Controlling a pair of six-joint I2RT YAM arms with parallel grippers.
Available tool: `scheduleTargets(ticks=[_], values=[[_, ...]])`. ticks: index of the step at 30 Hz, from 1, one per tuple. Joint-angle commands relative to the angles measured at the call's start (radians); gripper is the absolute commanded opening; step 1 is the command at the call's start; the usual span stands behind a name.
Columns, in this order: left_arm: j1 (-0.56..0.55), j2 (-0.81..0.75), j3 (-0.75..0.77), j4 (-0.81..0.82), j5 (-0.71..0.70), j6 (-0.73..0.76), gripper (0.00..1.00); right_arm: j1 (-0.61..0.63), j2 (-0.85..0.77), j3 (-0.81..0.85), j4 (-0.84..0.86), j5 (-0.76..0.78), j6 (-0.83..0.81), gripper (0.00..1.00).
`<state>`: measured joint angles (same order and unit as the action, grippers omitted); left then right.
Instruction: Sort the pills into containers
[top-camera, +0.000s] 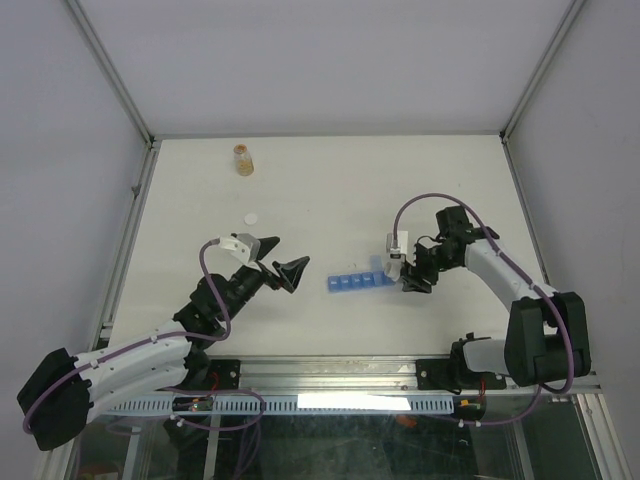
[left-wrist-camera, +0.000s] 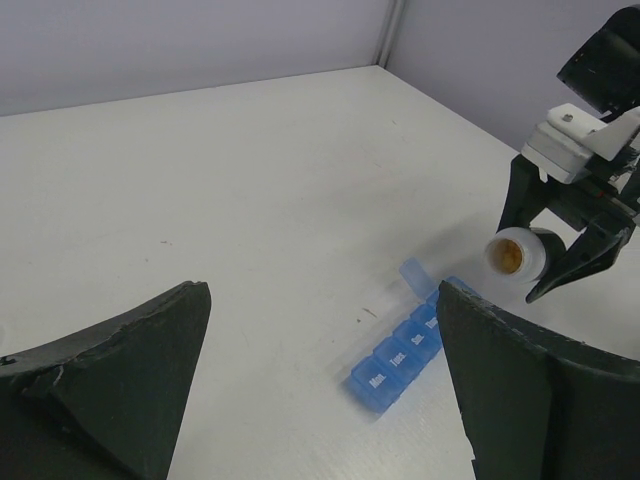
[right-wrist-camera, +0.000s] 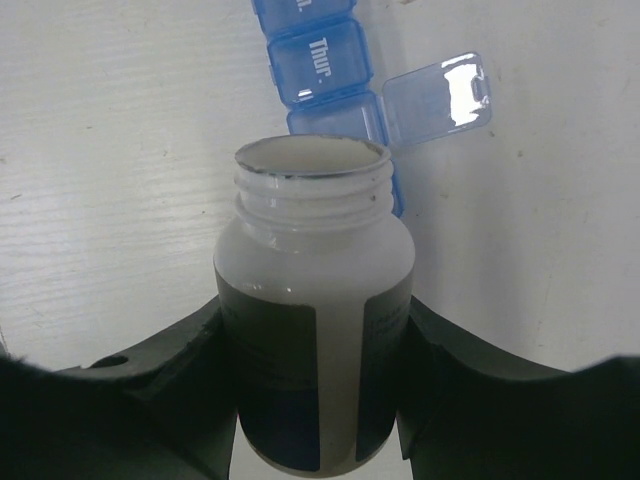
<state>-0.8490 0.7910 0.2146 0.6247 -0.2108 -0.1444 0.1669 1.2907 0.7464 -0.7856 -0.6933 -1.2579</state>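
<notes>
The containers (top-camera: 355, 281) are a blue strip of joined compartments lying mid-table, also in the left wrist view (left-wrist-camera: 400, 355). A compartment near its right end has its lid (right-wrist-camera: 437, 97) flipped open. My right gripper (right-wrist-camera: 315, 320) is shut on an uncapped white bottle (right-wrist-camera: 315, 290) with a dark label, tipped with its mouth over that end (right-wrist-camera: 340, 122). Orange pills (left-wrist-camera: 507, 257) show inside the bottle's mouth. My left gripper (top-camera: 283, 262) hangs open just left of the strip, with nothing between its fingers (left-wrist-camera: 120, 380).
A small amber bottle (top-camera: 242, 158) stands at the far left of the table. A white round cap (top-camera: 253, 217) lies between it and my left gripper. Metal frame posts and grey walls close in the table.
</notes>
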Motion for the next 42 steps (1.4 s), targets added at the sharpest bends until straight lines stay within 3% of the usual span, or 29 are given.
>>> scheduleTargets(ticks=[1, 42], values=[[0.006, -0.028, -0.016, 0.073, 0.001, 0.007, 0.99, 0.029, 0.016, 0.069, 0.031, 0.050, 0.010, 0.00], [0.007, -0.027, -0.017, 0.066, 0.013, 0.013, 0.99, 0.150, 0.144, 0.124, 0.004, 0.294, 0.083, 0.00]])
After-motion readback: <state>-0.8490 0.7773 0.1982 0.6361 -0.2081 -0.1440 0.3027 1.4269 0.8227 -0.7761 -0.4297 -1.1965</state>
